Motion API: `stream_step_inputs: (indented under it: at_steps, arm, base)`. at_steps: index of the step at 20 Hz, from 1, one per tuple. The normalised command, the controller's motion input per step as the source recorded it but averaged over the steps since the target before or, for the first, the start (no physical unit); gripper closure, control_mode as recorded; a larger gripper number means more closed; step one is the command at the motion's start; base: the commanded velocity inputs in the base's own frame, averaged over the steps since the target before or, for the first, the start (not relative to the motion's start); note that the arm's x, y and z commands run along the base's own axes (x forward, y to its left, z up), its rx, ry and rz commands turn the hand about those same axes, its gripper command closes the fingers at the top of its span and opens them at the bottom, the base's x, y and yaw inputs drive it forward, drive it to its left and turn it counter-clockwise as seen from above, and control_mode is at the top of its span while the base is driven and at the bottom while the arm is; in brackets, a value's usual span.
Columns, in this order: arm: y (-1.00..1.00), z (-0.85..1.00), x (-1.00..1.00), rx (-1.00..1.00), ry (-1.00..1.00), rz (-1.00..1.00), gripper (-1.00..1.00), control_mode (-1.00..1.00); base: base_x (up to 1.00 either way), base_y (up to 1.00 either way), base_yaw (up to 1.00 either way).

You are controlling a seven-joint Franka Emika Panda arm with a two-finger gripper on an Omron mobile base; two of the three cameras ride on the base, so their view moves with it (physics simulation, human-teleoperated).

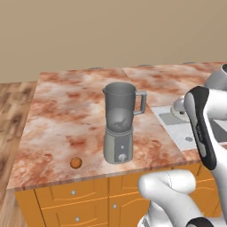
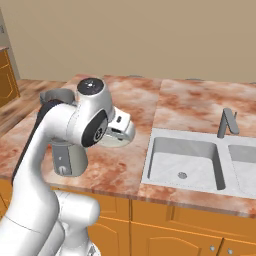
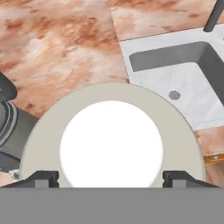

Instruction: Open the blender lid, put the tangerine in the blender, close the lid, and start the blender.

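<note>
Two dark fingertips (image 3: 43, 178) flank the white centre cap of the blender lid (image 3: 111, 138) in the hand view, so the claw (image 3: 111, 178) appears to be closed on the lid by its raised cap, carrying it above the marble desk (image 1: 66, 115). From the right base view the lid (image 2: 125, 134) hangs under the hand, lifted clear of the jar and near the sink (image 2: 165, 165), which lies off to the claw's right side and a little below.

The blender (image 1: 119, 124) stands open-topped on the desk to the claw's left, its smoky jar empty and its handle turned toward the sink. The tangerine (image 1: 76, 162) rests on the desk near the front edge, further left again, beyond the blender and well apart from the claw.

I would judge the lid to be light and rigid, a flat disc that will not flex, with the cap as the only sensible hold; its smooth surface could slip if the grip is slack, and the wide rim might swing or tilt if carried fast. It wants laying flat on bare desk, short of the sink's edge.

The tangerine looks small, round and slightly soft: it will roll if nudged, so the claw should close across its middle from above, gently enough not to bruise it.
</note>
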Motion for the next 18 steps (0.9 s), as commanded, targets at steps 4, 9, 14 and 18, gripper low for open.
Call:
stream_step_inputs:
  at_steps: [4, 9, 14, 18]
  arm:
    - [-0.38, -0.76, 0.49, 0.03, 0.20, 0.00, 1.00, -1.00]
    - [-0.01, -0.76, 0.70, 0.00, 0.18, 0.04, 1.00, -1.00]
    - [-0.09, -0.70, 0.41, 0.00, 0.05, 0.05, 1.00, -1.00]
    - [-0.11, -0.56, 0.14, 0.00, 0.00, 0.06, 1.00, -1.00]
  base:
    - [0.00, 0.00, 0.00]
    - [0.00, 0.00, 0.00]
    - [0.00, 0.00, 0.00]
    - [0.00, 0.00, 0.00]
